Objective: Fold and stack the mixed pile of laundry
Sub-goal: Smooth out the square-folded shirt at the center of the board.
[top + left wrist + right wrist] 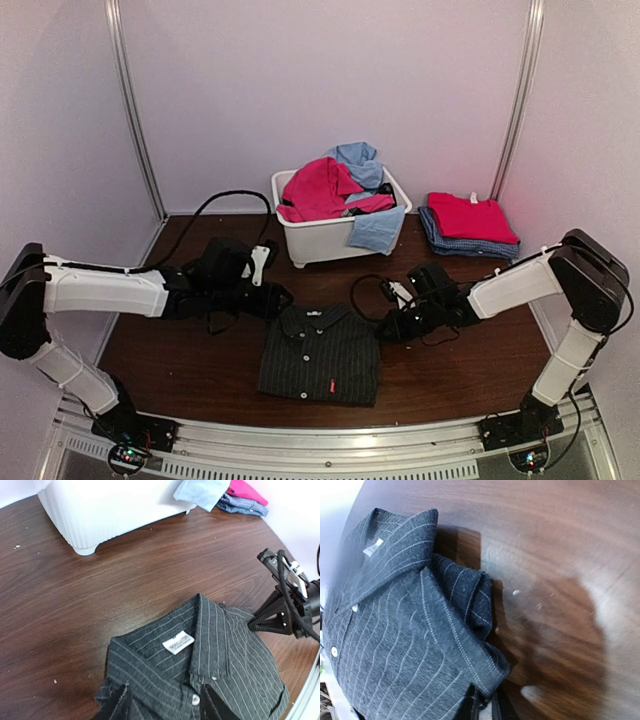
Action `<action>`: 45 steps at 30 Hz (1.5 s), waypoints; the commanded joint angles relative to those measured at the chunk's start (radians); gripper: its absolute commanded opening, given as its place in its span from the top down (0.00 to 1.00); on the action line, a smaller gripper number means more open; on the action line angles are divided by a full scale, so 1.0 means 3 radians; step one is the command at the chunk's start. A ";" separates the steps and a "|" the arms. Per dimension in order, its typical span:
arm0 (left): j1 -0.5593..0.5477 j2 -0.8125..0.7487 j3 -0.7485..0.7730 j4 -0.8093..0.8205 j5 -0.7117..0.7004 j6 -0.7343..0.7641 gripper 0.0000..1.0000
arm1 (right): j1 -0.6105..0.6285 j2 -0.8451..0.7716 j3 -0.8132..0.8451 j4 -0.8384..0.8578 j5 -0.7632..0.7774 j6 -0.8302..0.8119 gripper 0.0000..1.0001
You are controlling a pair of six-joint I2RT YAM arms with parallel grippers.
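Top external view: a black pinstriped shirt point(320, 355) lies folded, buttons up, on the brown table point(170, 340), with one gripper at each of its upper corners.
Left side: the left gripper point(279, 300) sits at the shirt's collar end. In the left wrist view its fingers point(119, 706) are spread apart over the cloth, with the button strip between them. Only their tips show, cut off by the bottom edge, so contact with the cloth is hard to judge.
Right side: the right gripper point(384, 329) has its tip against the shirt's shoulder fold, fingers pressed together. In the right wrist view their tips show at the bottom edge, by the cloth's corner. Whether any cloth is nipped between them cannot be told.
Collar tag: a white tag point(178, 642) lies just ahead of the left fingers, its print too small to read.
Right wrist view: the bare table to the right of the fingers is smeared with blur.
Tub: a white tub point(330, 245) stands beyond both grippers, holding a pink-red garment point(320, 188) and light blue cloth point(357, 160), one piece hanging over the near rim. Whatever lies deeper is hidden.
Stack: beyond the right gripper, a folded pink-red top point(472, 216) rests on a blue checked shirt point(445, 243), of which only the edges show.
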 commanded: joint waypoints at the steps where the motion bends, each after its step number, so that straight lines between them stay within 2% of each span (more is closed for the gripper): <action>1: 0.0123 -0.0150 -0.0227 0.0087 0.0057 -0.0136 0.52 | -0.0087 -0.0256 0.0200 -0.0402 0.0287 -0.0331 0.80; 4: 0.0301 -0.0122 -0.0347 0.0287 0.0376 -0.0250 0.53 | -0.0085 -0.0462 0.0334 -0.0575 0.0307 -0.0417 0.64; 7: 0.0445 0.0040 -0.0313 0.0389 0.0565 -0.0322 0.57 | -0.0046 -0.0608 0.0424 -0.0624 0.0142 -0.0380 0.54; 9: 0.0477 0.0171 -0.0227 0.0360 0.0557 -0.0306 0.58 | 0.0026 -0.0641 0.0496 -0.0665 0.0063 -0.0355 0.52; 12: 0.0544 0.0369 -0.0134 0.0414 0.0625 -0.0325 0.59 | 0.0209 -0.0592 0.0587 -0.0602 -0.0044 -0.0236 0.53; 17: 0.0599 0.0698 0.0043 0.0689 0.1036 -0.0419 0.62 | 0.0663 -0.0314 0.0708 -0.0171 -0.0155 0.0118 0.56; 21: 0.0598 0.0817 0.0069 0.0970 0.1264 -0.0447 0.71 | 0.0952 0.0074 0.0838 0.0105 -0.0089 0.0267 0.59; 25: 0.0598 0.0837 0.0160 0.1037 0.1314 -0.0342 0.88 | 0.0985 0.0377 0.0759 0.0234 -0.0037 0.0356 0.64; 28: 0.0597 0.0816 0.0256 0.0968 0.1223 -0.0212 0.97 | 0.0984 0.0465 0.0627 0.0244 -0.0025 0.0321 0.65; 30: 0.0598 0.0805 0.0297 0.0940 0.1122 -0.0157 1.00 | 0.0980 0.0490 0.0544 0.0224 -0.0020 0.0294 0.65; 35: 0.0578 0.0934 0.0405 0.0825 0.0864 -0.0066 1.00 | 0.0926 0.0470 0.0391 0.0247 -0.0022 0.0242 0.65; 36: 0.0578 0.0987 0.0432 0.0758 0.0831 -0.0064 0.97 | 0.0905 0.0448 0.0371 0.0242 -0.0022 0.0231 0.65; 39: 0.0578 0.1061 0.0359 0.0666 0.0815 -0.0021 0.73 | 0.0835 0.0336 0.0369 0.0184 -0.0011 0.0108 0.64; 41: 0.0579 0.0930 0.0192 0.0712 0.0796 -0.0002 0.60 | 0.0780 0.0242 0.0415 0.0078 -0.0003 -0.0025 0.61; 45: 0.0583 0.0452 -0.0122 0.0722 0.0682 0.0159 0.46 | 0.0682 -0.0118 0.0497 -0.0121 -0.0122 -0.0175 0.53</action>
